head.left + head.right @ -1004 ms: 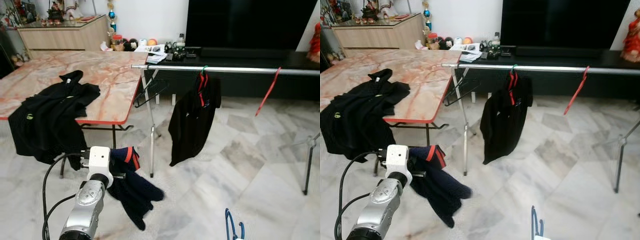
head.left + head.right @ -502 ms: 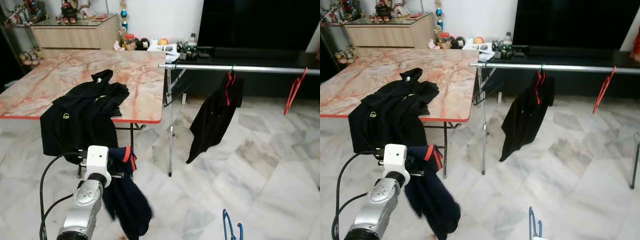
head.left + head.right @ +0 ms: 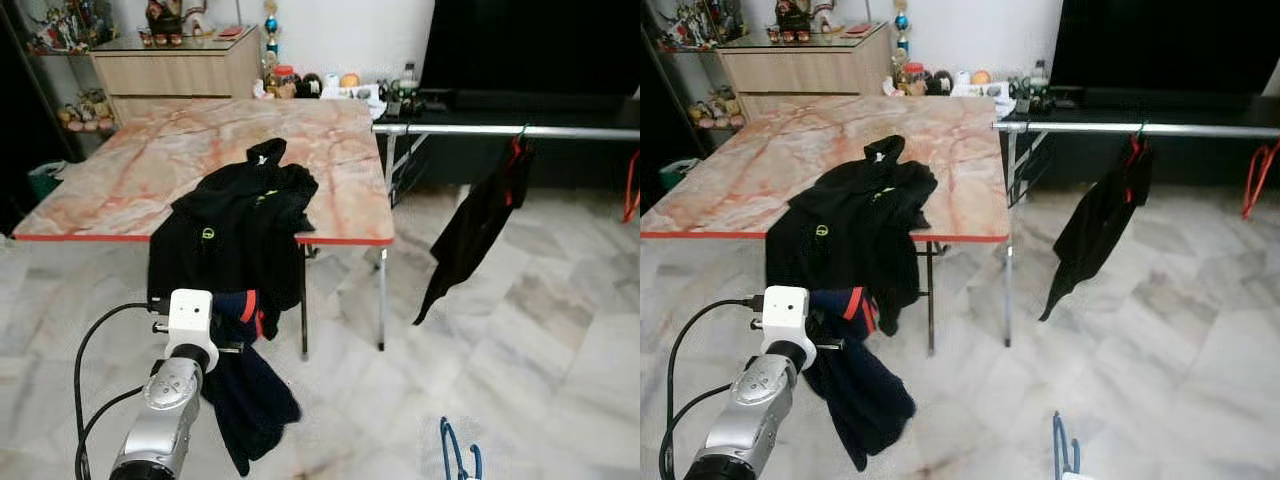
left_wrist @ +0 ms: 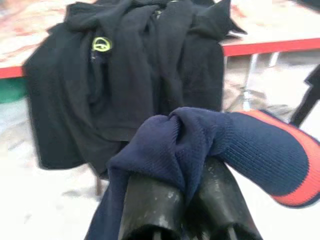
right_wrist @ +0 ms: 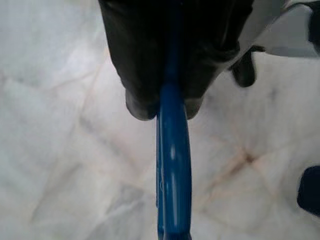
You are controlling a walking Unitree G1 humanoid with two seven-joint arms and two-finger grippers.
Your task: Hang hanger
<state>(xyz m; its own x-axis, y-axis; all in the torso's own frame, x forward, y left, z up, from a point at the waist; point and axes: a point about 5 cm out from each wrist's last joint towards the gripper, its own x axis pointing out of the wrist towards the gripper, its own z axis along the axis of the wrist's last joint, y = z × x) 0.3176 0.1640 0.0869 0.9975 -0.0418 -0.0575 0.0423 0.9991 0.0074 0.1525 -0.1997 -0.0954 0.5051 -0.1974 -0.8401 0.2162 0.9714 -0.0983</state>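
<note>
— Where's the hanger [image 5: 172,150]?
— Pinched in my right claw [image 5: 165,102], low. My left claw [image 4: 187,200] grips a sweater [image 3: 245,395].
— And the rail [image 3: 500,130]?
— Far ahead, right of the desk [image 3: 150,170].

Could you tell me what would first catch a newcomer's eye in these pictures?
Probably the left gripper, low on the robot's left, shut on a navy garment with red trim that dangles toward the floor. Beyond it a black hoodie drapes over the edge of the marble-patterned table, and the right gripper pinches a blue hanger.
</note>
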